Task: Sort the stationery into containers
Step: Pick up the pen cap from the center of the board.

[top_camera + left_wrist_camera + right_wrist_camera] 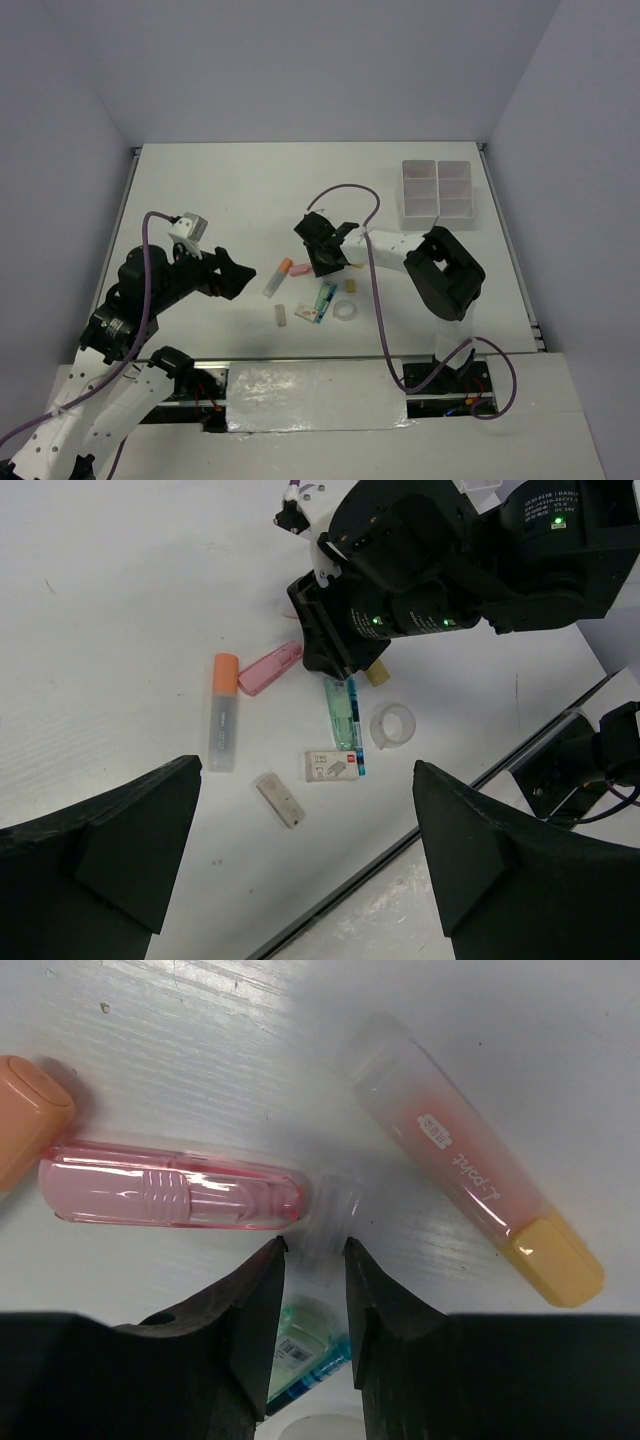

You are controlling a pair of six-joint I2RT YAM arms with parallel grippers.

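Top: left gripper spread wide, empty, at 9 o'clock of orange-capped marker; trays at 1 o'clock | Left wrist: orange-capped marker lies 12–6, cap at 12 | Right wrist: right gripper a narrow slit astride small clear piece beside pink marker end, clamping cannot be told; marker lies 9–3.

Stationery scattered mid-table; 6-compartment trays far right.

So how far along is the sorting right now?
Nothing looks sorted yet: the trays look empty. The right gripper is down at the pink marker, jaws barely apart. Everything else, like the tape ring and orange-capped marker, lies on the table.
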